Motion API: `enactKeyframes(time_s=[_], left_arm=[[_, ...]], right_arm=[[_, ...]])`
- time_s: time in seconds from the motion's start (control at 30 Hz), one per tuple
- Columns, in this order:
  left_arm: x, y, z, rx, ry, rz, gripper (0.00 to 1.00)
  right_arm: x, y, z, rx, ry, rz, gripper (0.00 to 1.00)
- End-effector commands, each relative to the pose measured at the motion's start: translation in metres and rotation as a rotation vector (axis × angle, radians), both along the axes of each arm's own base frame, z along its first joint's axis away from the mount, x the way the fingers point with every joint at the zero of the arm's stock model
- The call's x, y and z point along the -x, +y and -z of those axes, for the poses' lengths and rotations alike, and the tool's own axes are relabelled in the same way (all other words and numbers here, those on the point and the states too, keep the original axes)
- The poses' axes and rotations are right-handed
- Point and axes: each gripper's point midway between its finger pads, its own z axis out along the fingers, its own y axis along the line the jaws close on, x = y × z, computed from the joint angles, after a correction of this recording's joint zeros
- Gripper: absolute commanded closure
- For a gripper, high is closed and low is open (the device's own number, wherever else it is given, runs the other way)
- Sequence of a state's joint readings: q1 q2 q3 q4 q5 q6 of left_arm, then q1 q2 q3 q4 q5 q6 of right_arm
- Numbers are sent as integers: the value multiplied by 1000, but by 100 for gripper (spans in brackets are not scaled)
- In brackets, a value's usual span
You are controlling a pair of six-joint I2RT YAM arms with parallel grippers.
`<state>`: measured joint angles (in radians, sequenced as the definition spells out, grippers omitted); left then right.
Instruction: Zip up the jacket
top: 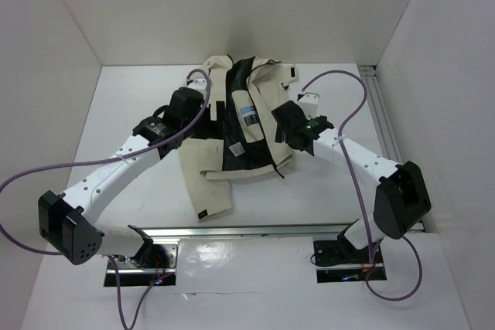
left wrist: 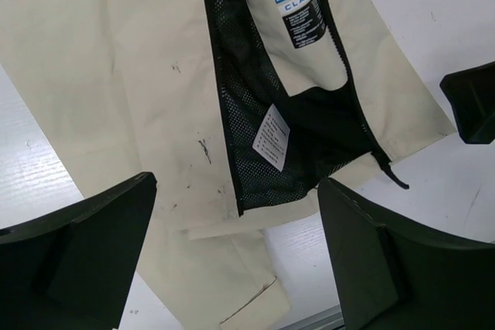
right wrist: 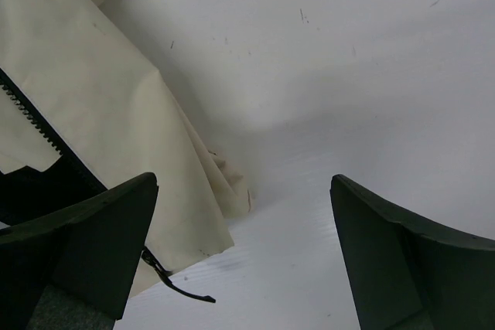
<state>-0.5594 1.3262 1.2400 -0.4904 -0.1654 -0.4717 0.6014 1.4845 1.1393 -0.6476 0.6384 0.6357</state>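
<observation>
The cream jacket [top: 232, 141] lies unzipped in the middle of the table, its black mesh lining [left wrist: 263, 113] and white-blue label [left wrist: 298, 1] showing. My left gripper [top: 193, 113] hovers open and empty over the jacket's left panel, and its wrist view [left wrist: 240, 268] looks down on the lower hem. My right gripper [top: 285, 125] is open and empty above the right panel's lower corner [right wrist: 100, 121]. The zipper teeth [right wrist: 31, 117] and a thin black pull tab [right wrist: 182, 291] lie by its left finger [right wrist: 85, 245], with bare table between the fingers.
A metal rail [top: 255, 231] runs along the table's near edge, and another runs down the right side [top: 384, 125]. White walls close in the left, back and right. Purple cables [top: 352, 125] loop from both arms. One sleeve [top: 207, 191] reaches toward the near rail.
</observation>
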Motion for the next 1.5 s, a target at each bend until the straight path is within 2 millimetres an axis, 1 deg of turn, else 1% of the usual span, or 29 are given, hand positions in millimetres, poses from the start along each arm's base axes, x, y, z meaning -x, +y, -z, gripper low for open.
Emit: enactKeyframes(time_s=[0.0,0.07,0.13,0.23,0.3,0.4,0.47,0.5,0.53,0.57,0.6,0.63,0.7,0.73,0.77,0.8,0.83,0.87,0.9,0.93,0.97,1.0,1.03,1.07,1.1,1.2,1.23,1.33,1.47], left_arm=[[-4,-3,-18,26,-26,-2,1],[-5,-4,-14,28,-16,-7,1],[-6,-3,-14,23,-19,-14,1],[-3,-4,-13,24,-7,-6,1],[-3,-4,-13,31,-4,-11,1],[-3,3,-5,13,23,-64,1],[-1,12,0,-6,46,-111,4],[1,16,8,10,80,-141,4],[1,20,9,24,98,-152,6],[2,30,19,39,129,-178,6],[1,37,25,52,149,-217,10],[2,43,25,69,154,-237,12],[4,57,34,96,175,-294,13],[6,60,36,107,182,-315,13],[8,64,39,116,190,-335,13],[11,70,43,127,191,-356,13],[11,73,43,140,186,-372,13],[11,79,44,151,189,-399,13],[13,84,46,151,191,-410,13],[12,86,43,169,187,-420,13],[14,88,47,174,200,-422,13],[13,93,43,187,193,-435,13],[12,95,43,193,195,-439,13],[12,97,40,195,188,-432,13],[12,100,40,201,190,-438,12],[13,103,34,202,170,-426,12],[13,101,34,207,173,-419,12],[14,103,31,218,168,-419,11],[16,99,34,226,184,-404,11]], right_arm=[[0,-4,-13,-28,-50,24,0],[0,-3,-18,-40,-62,13,0],[1,-4,-15,-35,-54,13,0],[0,-3,-19,-45,-69,13,0],[2,-4,-15,-40,-62,13,0],[3,-2,-17,-54,-64,6,0],[6,3,-18,-87,-65,-26,0],[3,18,-20,-151,-75,-82,0],[3,28,-21,-193,-82,-129,1],[7,36,-20,-226,-88,-188,1],[7,47,-23,-277,-104,-225,3],[6,71,-33,-359,-141,-312,5],[8,92,-44,-423,-180,-381,10],[12,110,-44,-448,-179,-433,13],[12,122,-37,-444,-162,-452,16],[11,134,-43,-460,-168,-469,17],[20,157,-43,-473,-158,-526,19],[23,172,-29,-461,-125,-551,19],[28,184,-25,-457,-110,-576,20],[37,210,-33,-488,-126,-626,20],[39,222,-19,-476,-99,-643,20],[43,234,-16,-495,-88,-663,22],[44,246,-18,-508,-90,-685,28],[45,255,-16,-525,-87,-694,28],[48,265,-3,-533,-54,-706,30],[43,276,10,-538,-35,-704,30],[41,279,11,-548,-31,-695,30],[42,282,26,-552,-2,-684,30],[37,281,34,-568,20,-675,30]])
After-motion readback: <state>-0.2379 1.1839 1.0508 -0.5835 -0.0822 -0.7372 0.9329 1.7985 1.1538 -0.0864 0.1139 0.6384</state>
